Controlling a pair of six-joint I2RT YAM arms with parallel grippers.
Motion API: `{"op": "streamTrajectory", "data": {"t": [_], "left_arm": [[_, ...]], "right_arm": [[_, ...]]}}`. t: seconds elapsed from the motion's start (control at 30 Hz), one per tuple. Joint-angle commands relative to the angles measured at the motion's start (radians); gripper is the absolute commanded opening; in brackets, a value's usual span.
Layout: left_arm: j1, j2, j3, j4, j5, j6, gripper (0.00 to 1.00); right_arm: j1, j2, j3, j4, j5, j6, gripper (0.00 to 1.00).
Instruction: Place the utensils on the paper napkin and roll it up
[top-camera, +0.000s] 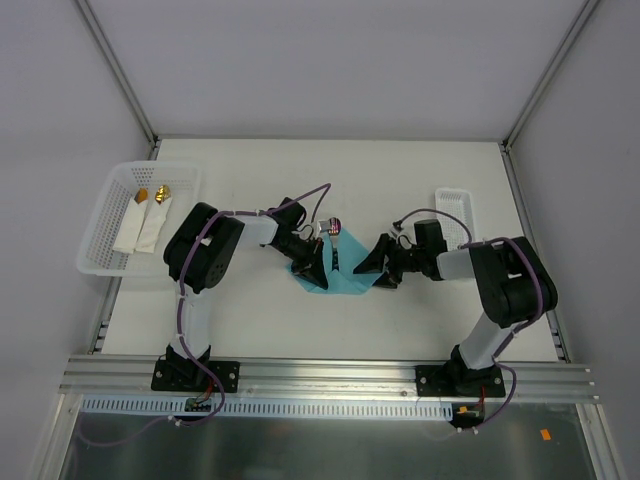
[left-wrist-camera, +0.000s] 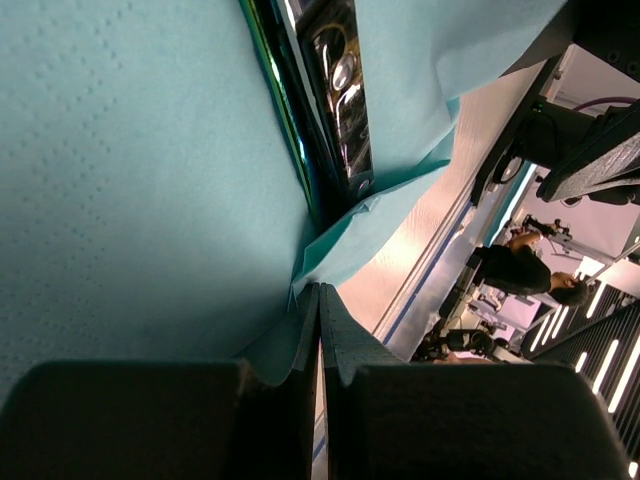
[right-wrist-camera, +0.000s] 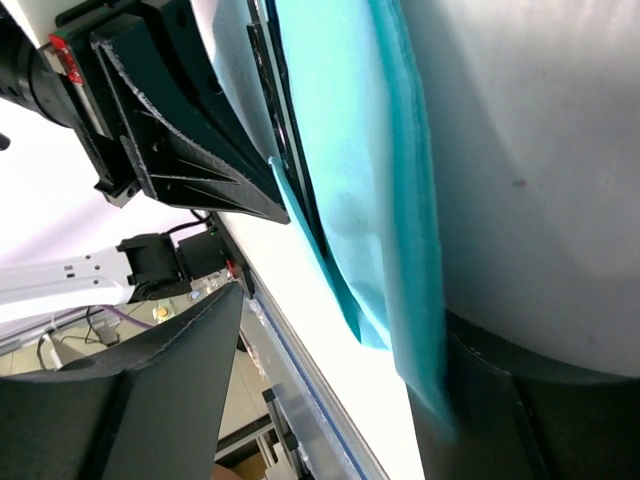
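Left wrist: utensils (left-wrist-camera: 343, 95) between napkin (left-wrist-camera: 130, 170) folds

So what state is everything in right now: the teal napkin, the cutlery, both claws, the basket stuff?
Thin teal paper napkin: on the table, partly folded, not yet rolled.
Slim purplish-pink-headed utensils: lying in the napkin's fold, heads sticking out.
Left gripper: shut, pinching the napkin's edge.
Right gripper: open, holding nothing.
White rolled napkins with gold tips: lying in the large white plastic basket.
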Motion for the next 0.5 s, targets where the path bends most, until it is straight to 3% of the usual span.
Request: {"op": "streamTrajectory", "data": {"t": [0.0, 0.2, 0.37, 0.47], "left_arm": [[0.013, 0.002, -0.021, 0.015, -0.053, 0.01, 0.0], [0.015, 0.006, -0.023, 0.019, -0.05, 0.007, 0.0], [0.015, 0.006, -0.023, 0.019, -0.05, 0.007, 0.0], [0.015, 0.003, -0.024, 0.021, -0.05, 0.007, 0.0]], "right_arm": [[-0.007, 0.033, -0.077, -0.296, 0.368, -0.126, 0.69], [-0.004, -0.059, -0.082, -0.322, 0.437, -0.128, 0.71], [-0.004, -0.038, -0.057, -0.333, 0.396, -0.144, 0.44], [-0.002, -0.053, -0.056, -0.333, 0.394, -0.144, 0.43]]}}
